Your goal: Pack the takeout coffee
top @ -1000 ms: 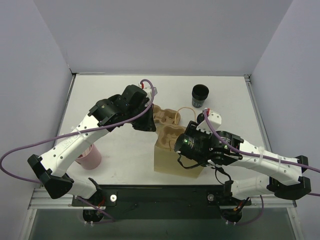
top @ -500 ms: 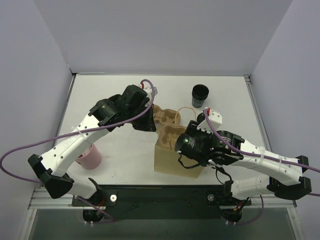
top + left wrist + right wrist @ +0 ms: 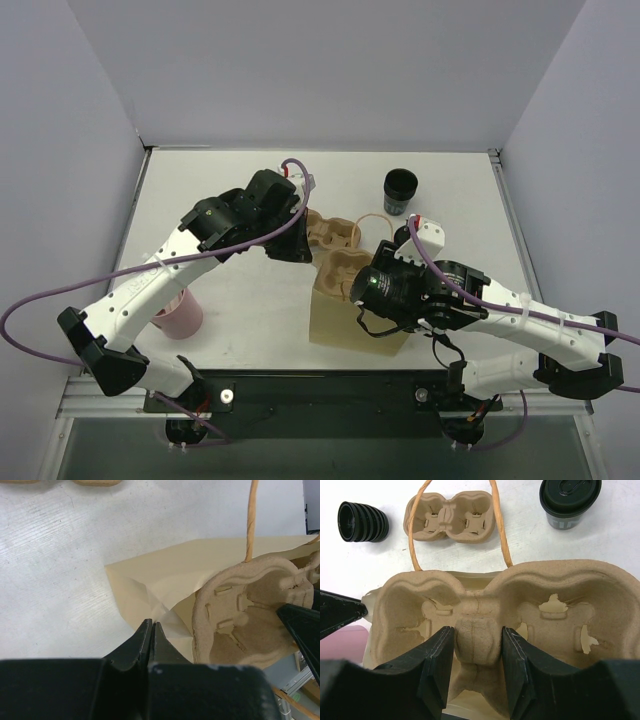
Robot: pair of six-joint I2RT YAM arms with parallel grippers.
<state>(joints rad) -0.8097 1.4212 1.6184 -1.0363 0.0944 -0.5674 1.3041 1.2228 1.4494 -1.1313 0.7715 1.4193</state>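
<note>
The takeout coffee (image 3: 400,190) (image 3: 570,500), a small black cup with a black lid, stands at the back right of the table, apart from both grippers. My right gripper (image 3: 477,645) (image 3: 360,290) is shut on the centre post of a brown pulp carrier (image 3: 480,610) (image 3: 250,615). That carrier sits in the mouth of a tan paper bag (image 3: 345,325) (image 3: 165,575). On the bag's left rim my left gripper (image 3: 151,626) (image 3: 300,252) is shut, pinching the paper.
A second pulp carrier (image 3: 451,517) (image 3: 330,230) lies on the table behind the bag. A stack of black cups (image 3: 362,521) lies on its side to its left. A pink cup (image 3: 178,312) stands near the left arm. The bag's twine handle (image 3: 500,525) arches up.
</note>
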